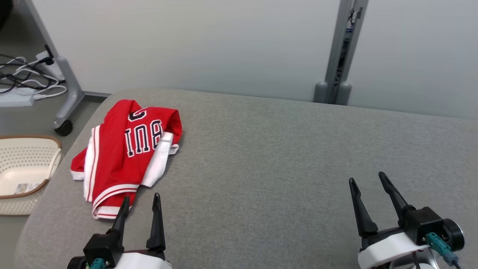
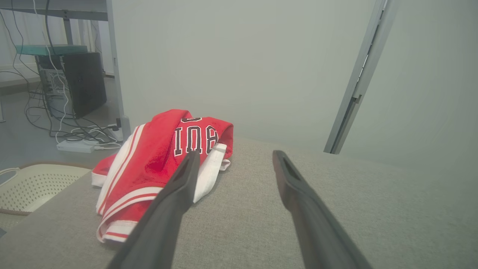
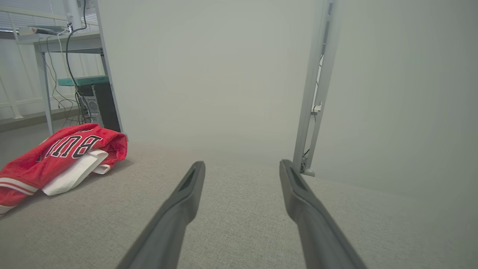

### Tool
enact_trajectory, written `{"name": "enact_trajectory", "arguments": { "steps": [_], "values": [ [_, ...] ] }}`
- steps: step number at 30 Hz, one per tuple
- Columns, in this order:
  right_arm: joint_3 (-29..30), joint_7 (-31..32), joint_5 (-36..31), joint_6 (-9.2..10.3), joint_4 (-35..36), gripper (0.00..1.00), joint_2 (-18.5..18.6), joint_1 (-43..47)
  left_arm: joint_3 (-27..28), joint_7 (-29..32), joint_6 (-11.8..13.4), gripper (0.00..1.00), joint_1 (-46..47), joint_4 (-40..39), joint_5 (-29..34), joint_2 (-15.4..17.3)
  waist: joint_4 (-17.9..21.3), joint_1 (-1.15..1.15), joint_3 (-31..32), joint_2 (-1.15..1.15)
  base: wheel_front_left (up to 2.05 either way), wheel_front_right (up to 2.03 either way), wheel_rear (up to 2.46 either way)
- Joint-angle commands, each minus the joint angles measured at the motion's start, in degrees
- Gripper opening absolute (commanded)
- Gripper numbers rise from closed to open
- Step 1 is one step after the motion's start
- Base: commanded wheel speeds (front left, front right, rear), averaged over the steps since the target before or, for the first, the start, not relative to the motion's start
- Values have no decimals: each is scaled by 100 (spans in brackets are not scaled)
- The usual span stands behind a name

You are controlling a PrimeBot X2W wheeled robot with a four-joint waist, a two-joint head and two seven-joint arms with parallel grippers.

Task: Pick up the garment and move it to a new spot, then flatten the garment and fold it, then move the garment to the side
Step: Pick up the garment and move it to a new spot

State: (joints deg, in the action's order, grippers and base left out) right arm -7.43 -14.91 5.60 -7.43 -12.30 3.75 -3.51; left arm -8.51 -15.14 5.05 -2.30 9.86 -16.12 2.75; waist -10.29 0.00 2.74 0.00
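**Hazard Check: Garment at the Pad Edge**

Head view: the garment lay bunched at the left corner of the grey pad, beside a basket on the floor. If you had dragged it leftward, it would likely have slid off. The left claw stood wide open and empty at its hem. The right claw was wide open, well apart.

Left wrist view: one finger overlapped the hem, but you could not confirm contact. A pinch there risked catching a single layer.

Right wrist view: the right claw was empty over bare pad.

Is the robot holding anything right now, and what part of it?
No, nothing is held. The left gripper stands open near the hem of the red garment; the right gripper is open too.
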Motion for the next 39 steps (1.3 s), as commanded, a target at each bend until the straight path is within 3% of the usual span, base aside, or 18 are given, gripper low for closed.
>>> {"name": "enact_trajectory", "arguments": {
  "steps": [1,12,25,31,32,39],
  "values": [
    [19,-37,32,-11,-2,100,18,47,7,-7,-32,100,-48,-3,48,27,-295,0,-2,0,0,0,0],
    [-162,-37,58,-10,-67,100,-18,78,144,-7,-39,100,-169,-71,120,25,-970,0,78,0,0,0,0],
    [-241,-37,51,-10,-34,100,-32,77,286,-7,-26,100,-94,-119,25,30,-998,0,17,0,0,0,0],
    [-330,-37,-15,-10,32,100,52,-66,625,-7,-215,100,190,27,186,23,-918,0,-256,0,0,0,0],
    [-377,-37,-19,-10,72,100,92,-138,706,-7,-359,100,382,242,187,37,-869,0,-425,0,0,0,0],
    [-619,-37,-36,-10,159,100,257,-495,725,314,-867,100,1718,1125,159,624,-639,0,-949,0,0,0,0]
  ]
}}
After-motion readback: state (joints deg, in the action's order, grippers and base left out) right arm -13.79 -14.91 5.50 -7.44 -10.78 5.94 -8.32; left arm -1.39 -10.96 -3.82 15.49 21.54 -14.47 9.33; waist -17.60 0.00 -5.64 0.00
